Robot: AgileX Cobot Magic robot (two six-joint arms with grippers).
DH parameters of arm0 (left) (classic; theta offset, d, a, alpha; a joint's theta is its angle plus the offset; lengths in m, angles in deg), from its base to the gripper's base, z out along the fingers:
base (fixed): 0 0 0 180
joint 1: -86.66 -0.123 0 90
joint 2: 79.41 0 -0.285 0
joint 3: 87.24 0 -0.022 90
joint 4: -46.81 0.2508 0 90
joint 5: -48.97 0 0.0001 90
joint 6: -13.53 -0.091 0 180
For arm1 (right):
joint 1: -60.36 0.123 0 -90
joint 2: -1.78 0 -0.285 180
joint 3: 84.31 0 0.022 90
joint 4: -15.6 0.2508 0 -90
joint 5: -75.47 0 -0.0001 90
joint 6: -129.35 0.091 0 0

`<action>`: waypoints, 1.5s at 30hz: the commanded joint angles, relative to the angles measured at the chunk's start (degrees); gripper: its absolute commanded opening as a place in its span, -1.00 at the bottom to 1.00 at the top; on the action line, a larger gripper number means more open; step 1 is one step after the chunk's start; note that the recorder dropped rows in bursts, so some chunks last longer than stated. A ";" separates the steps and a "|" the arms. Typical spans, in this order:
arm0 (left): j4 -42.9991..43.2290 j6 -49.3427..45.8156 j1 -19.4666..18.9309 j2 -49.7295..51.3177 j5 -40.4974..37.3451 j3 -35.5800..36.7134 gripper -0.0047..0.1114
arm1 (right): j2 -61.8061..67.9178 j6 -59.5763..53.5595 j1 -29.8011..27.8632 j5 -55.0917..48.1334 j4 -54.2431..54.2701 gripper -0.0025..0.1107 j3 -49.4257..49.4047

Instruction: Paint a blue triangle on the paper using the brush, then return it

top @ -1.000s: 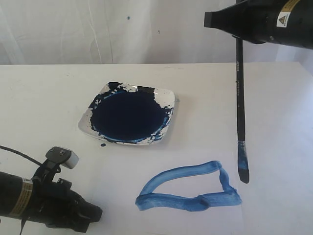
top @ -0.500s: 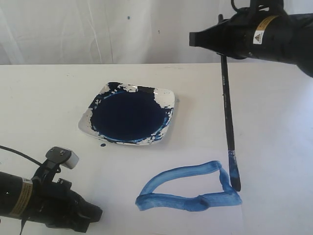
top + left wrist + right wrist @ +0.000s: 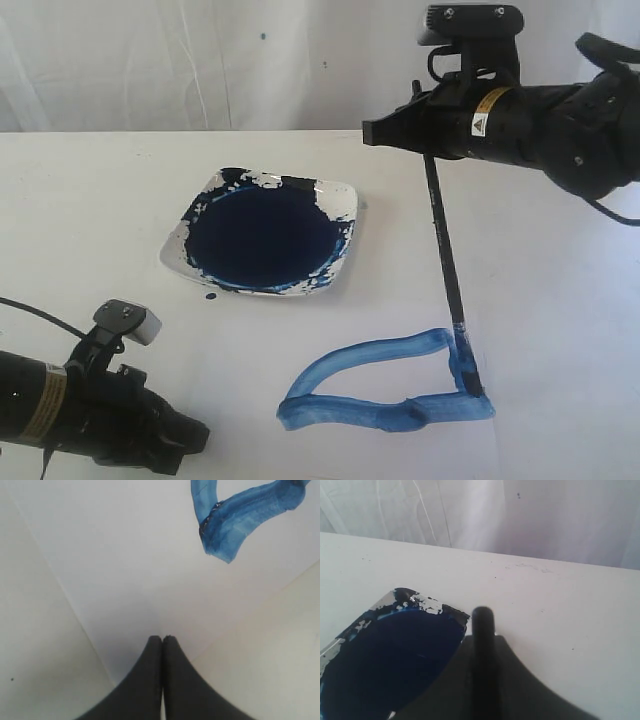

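The blue triangle (image 3: 385, 385) is a thick, uneven outline on the white paper (image 3: 330, 330), in front of the paint dish. My right gripper (image 3: 420, 135) is shut on the upper end of the black brush (image 3: 445, 265). The brush hangs nearly upright, and its blue tip rests on the triangle's right side. In the right wrist view the brush handle (image 3: 482, 650) stands clamped in the right gripper (image 3: 482, 640). My left gripper (image 3: 190, 435) lies low at the front left. It is shut and holds nothing (image 3: 162, 639), held low over the paper (image 3: 150, 570) near the triangle's left corner (image 3: 235, 525).
A square white dish (image 3: 262, 240) filled with dark blue paint sits at the middle of the table, and its rim (image 3: 420, 600) shows in the right wrist view. A white curtain (image 3: 200, 60) hangs behind the table. A small blue drip (image 3: 211, 297) lies by the dish.
My right gripper has moved left and down with the brush. The brush tip went from hanging right of the triangle onto the triangle's right side. The left arm has not moved.
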 commanded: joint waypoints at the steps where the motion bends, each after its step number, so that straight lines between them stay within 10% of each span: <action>1: 0.82 -0.25 0.47 -0.01 -1.68 0.22 -0.92 | 1.43 -0.68 -1.17 2.82 0.34 -0.96 -0.11; 45: 0.82 -0.25 0.47 -0.01 -1.68 0.22 -0.92 | 6.43 -3.75 -3.51 18.46 1.21 -0.96 -0.01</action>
